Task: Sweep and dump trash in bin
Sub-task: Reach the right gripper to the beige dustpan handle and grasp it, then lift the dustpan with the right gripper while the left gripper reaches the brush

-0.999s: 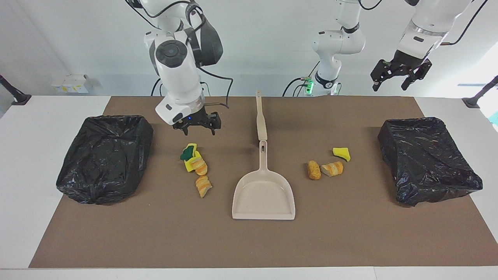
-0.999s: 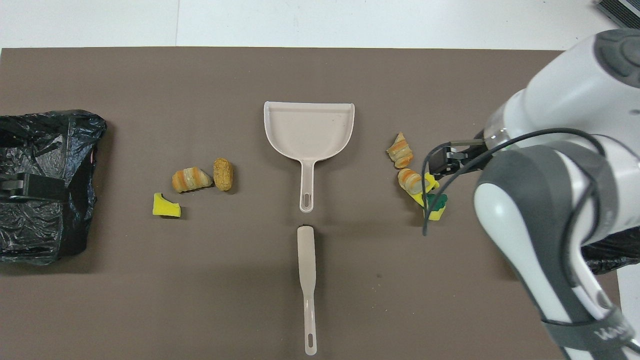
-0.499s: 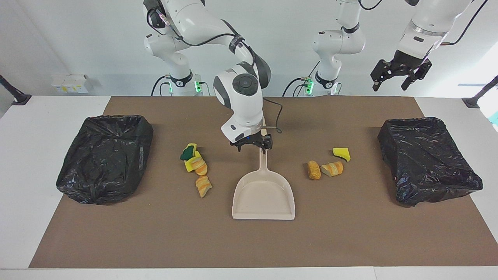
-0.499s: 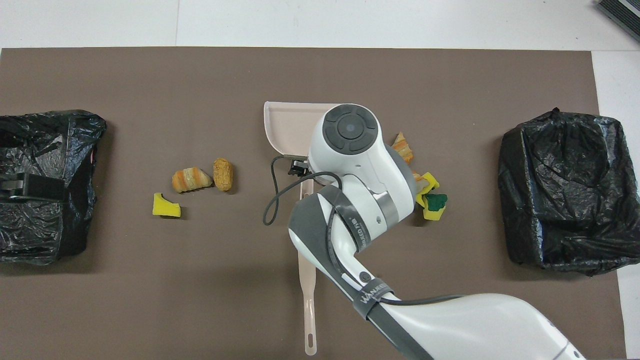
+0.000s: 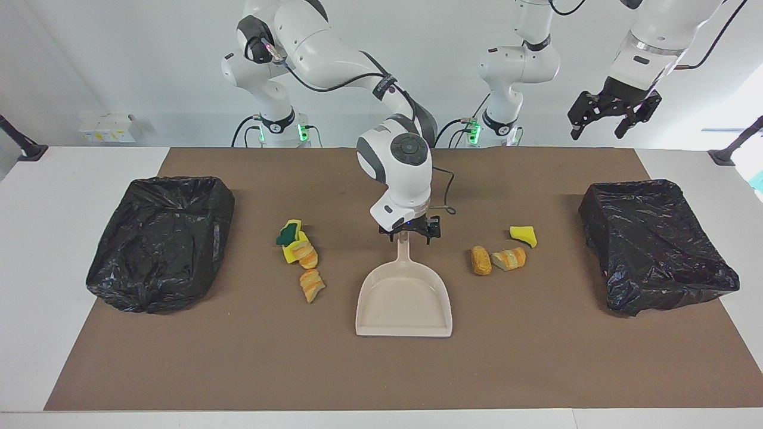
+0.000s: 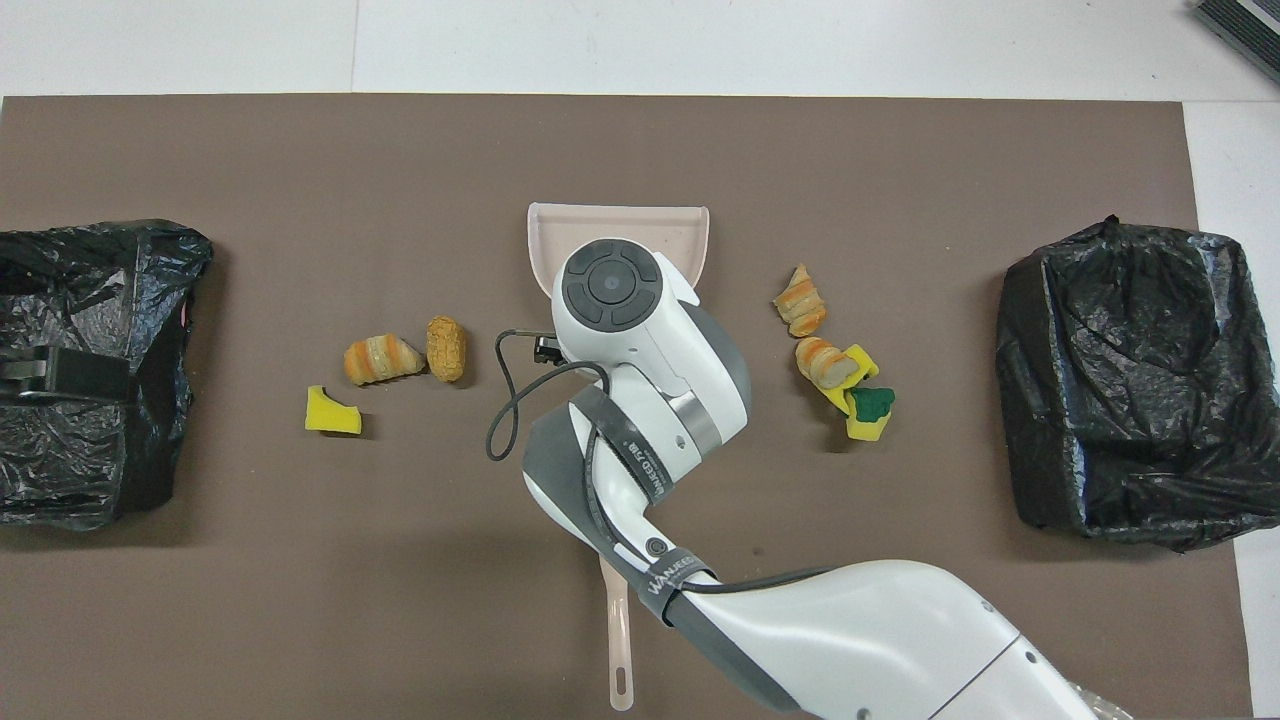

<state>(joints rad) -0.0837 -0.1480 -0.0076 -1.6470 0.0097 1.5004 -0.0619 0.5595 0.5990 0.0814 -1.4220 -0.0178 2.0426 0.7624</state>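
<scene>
1. A brown mat [image 5: 536,369] covers the middle of a white table [image 5: 36,250], and a beige dustpan [image 5: 404,301] lies at the mat's centre, its handle pointing toward the robots.
2. The right gripper [image 5: 409,234] is down at the dustpan's handle, one finger on each side of it; the fingers are spread, and whether they touch the handle cannot be told.
3. In the overhead view the right arm hides its own gripper and most of the dustpan [image 6: 618,222]; only the pan's wide edge shows.
4. The trash lies in two groups, one on each side of the dustpan and both apart from the right gripper.
5. Toward the right arm's end: a yellow sponge wedge with a dark green layer [image 5: 289,236], touching an orange-tan bread chunk [image 5: 306,255], and a second bread chunk [image 5: 312,285] just beside them, farther from the robots.
6. Toward the left arm's end: a plain yellow sponge wedge [image 5: 523,235], with a striped bread chunk [image 5: 509,258] and a brown nugget-like chunk [image 5: 481,260] near it.
7. A bin lined with a black bag stands at each end of the mat (one [image 5: 162,241] by the right arm, one [image 5: 653,244] by the left).
8. The left gripper [image 5: 614,116] waits in the air above the left arm's end of the table, fingers spread and empty.
9. A beige brush handle [image 6: 620,650] pokes out from under the right arm, nearer to the robots than the dustpan.
</scene>
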